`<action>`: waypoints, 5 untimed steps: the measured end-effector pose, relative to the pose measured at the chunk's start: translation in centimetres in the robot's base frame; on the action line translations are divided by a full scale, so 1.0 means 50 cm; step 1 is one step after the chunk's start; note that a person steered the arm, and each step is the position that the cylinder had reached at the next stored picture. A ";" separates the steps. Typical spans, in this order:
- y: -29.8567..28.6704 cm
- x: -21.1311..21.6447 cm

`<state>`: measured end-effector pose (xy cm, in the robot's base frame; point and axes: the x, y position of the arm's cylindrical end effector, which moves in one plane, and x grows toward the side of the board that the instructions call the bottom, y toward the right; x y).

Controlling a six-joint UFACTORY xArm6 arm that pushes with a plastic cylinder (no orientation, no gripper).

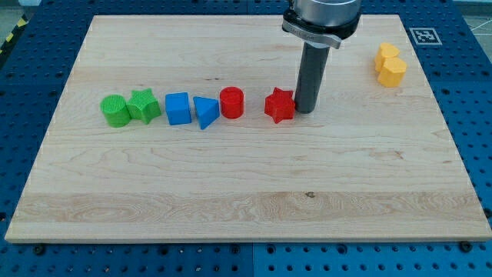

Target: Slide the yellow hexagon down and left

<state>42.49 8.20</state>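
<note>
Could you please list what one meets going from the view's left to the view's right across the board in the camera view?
Green cylinder → green star → blue cube → blue triangle → red cylinder → red star → my tip, just right of the red star → yellow blocks.

My tip rests on the surface, just right of the red star. Leftward runs a row: red cylinder, blue triangle, blue cube, green star, green cylinder. The yellow hexagon touches another yellow block at the view's top right.
</note>
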 end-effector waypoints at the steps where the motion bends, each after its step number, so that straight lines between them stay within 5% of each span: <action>1: -0.021 0.000; 4: -0.026 0.000; 5: 0.130 0.021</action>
<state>43.53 14.70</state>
